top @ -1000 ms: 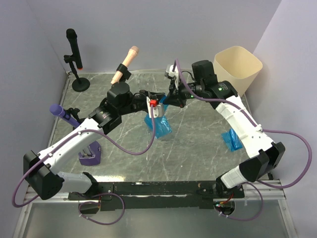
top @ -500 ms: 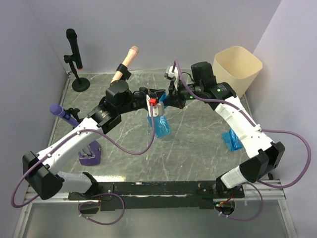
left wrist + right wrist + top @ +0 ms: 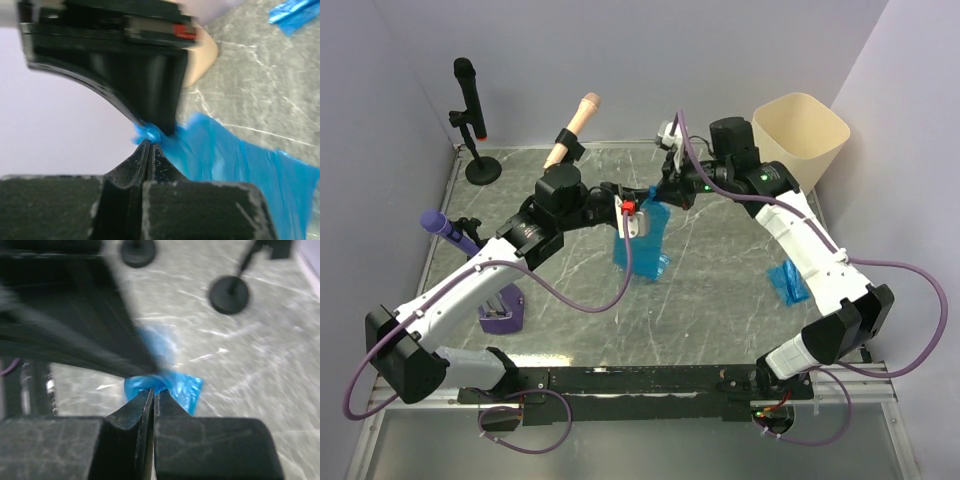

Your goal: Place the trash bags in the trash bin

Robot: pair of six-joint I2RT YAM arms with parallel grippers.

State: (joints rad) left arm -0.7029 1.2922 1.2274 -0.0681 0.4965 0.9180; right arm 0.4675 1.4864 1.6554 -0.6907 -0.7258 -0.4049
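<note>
The blue bag (image 3: 642,240) had changed shape since a second earlier: it hung taller and wider over the table (image 3: 720,300), held by its top edge. On the left, the left gripper (image 3: 150,145) was clamped tight on a bunched corner of that bag. Meeting it nose to nose, the right gripper (image 3: 152,390) was pinched shut on the same blue plastic. Further right, a second blue bag (image 3: 787,283) lay flat on the table, nobody near it. At the far right corner the trash bin (image 3: 800,130) stood upright, nothing showing inside. Early going, by my reckoning: neither bag was in, and both had to travel to the bin.
</note>
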